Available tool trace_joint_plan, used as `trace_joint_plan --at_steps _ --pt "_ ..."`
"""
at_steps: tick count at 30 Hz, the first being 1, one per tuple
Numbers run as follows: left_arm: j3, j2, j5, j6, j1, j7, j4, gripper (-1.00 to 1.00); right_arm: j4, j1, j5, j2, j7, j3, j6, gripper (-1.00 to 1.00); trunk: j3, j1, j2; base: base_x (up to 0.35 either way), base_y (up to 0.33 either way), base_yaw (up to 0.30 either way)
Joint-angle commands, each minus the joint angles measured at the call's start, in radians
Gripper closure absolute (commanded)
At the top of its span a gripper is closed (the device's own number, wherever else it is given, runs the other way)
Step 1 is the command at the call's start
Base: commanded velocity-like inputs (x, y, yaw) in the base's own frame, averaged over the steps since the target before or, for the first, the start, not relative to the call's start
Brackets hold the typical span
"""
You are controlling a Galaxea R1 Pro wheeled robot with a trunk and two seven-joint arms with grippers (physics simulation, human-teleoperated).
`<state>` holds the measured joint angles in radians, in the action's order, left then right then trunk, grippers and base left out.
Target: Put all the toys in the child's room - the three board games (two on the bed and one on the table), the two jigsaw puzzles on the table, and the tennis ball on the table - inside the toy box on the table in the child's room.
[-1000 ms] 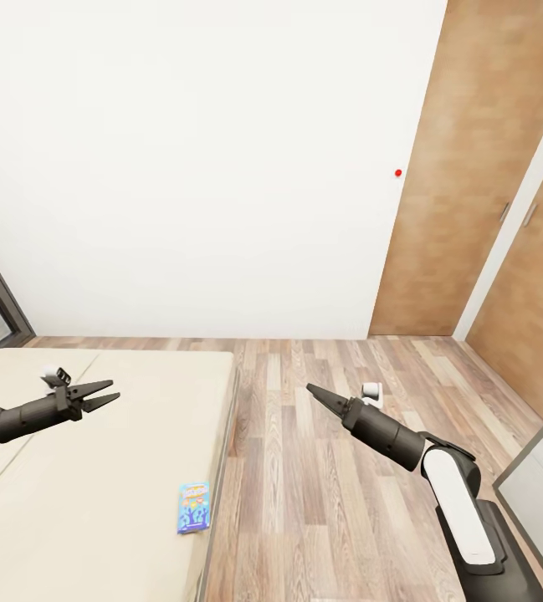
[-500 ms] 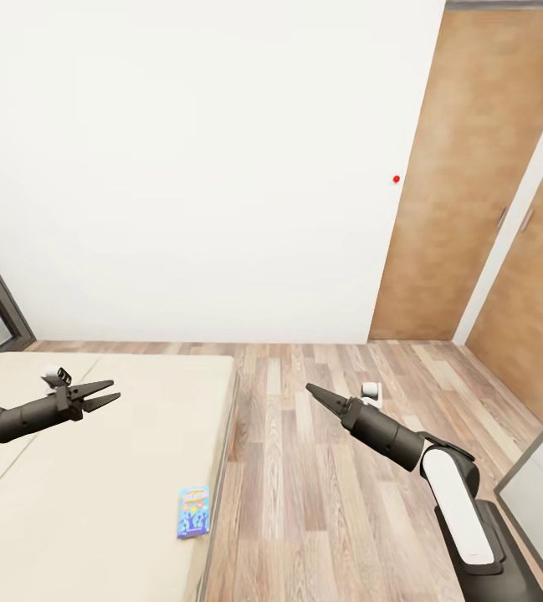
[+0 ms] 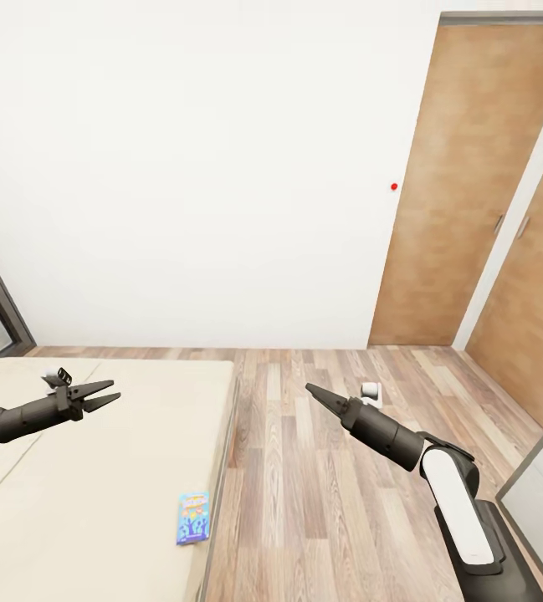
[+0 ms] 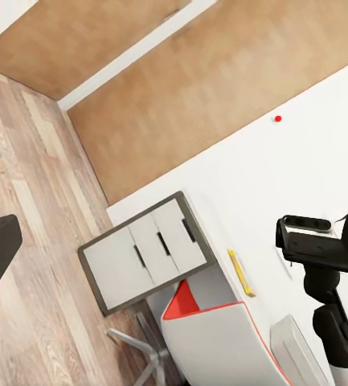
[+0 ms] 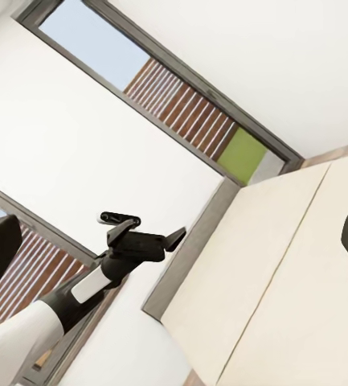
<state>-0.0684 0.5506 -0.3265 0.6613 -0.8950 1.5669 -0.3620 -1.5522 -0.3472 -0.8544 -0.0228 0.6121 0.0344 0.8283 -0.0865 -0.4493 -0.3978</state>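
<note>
A small blue board game (image 3: 193,517) is seen lying flat on the bed (image 3: 95,468), close to its floor-side edge, with bare beige mattress all around it. The left gripper (image 3: 104,395) is held above the bed, well apart from the box, jaws apart and empty. The right gripper (image 3: 311,390) is held over the wood floor (image 3: 330,502), jaws apart. Wooden doors (image 3: 447,209) are set in the white wall (image 3: 204,167) beyond.
</note>
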Motion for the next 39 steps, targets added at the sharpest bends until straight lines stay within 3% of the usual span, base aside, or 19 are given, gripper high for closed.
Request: trace_joint_plan --at_steps 1,11,24,39 --pt "0.000 0.000 0.001 0.011 -0.001 0.004 0.000 -1.00 0.000 -0.001 -0.002 0.000 0.002 0.001 0.006 -1.00 -0.002 -0.001 -0.002 0.000 0.000 0.000" --pt "0.000 -0.005 0.001 0.011 -0.001 0.004 0.000 -1.00 0.000 -0.001 -0.001 0.001 0.002 0.001 0.005 -1.00 0.000 -0.001 -0.002 0.000 0.000 0.016" --pt "0.000 -0.010 0.000 0.011 -0.001 0.004 0.000 -1.00 0.000 -0.001 0.001 0.001 0.001 0.002 0.005 -1.00 -0.003 -0.001 -0.002 0.000 -0.057 0.201" --pt "-0.001 -0.012 0.000 0.011 -0.001 0.004 -0.001 -1.00 0.000 -0.001 0.004 0.003 0.001 0.001 0.004 -1.00 -0.003 -0.001 -0.002 0.063 -0.079 0.058"
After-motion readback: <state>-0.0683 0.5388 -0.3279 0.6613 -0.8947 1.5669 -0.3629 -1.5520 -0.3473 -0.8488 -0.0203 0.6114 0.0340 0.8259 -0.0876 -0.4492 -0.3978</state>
